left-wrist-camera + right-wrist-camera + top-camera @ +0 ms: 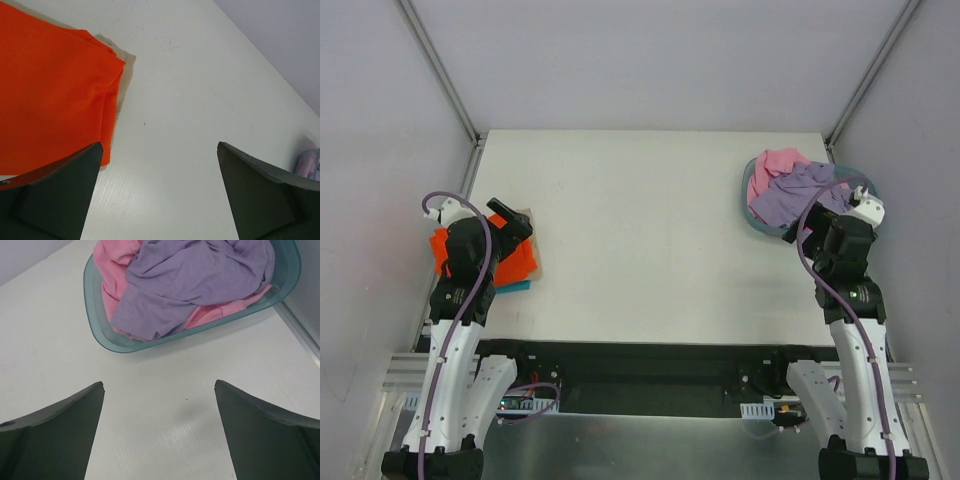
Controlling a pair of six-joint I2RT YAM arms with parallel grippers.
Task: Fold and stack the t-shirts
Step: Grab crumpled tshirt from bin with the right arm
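Note:
The lavender t-shirt lies crumpled on top of a pink t-shirt in the grey-blue basket at the far right. The right wrist view shows the lavender shirt, the pink shirt and the basket rim. A folded orange-red t-shirt lies at the left edge on a teal t-shirt. My left gripper is open and empty beside the orange-red shirt. My right gripper is open and empty over bare table just short of the basket.
A tan t-shirt lies under the orange-red one and shows in the left wrist view. The white table is walled at the back and sides, with metal rails along its left and right edges.

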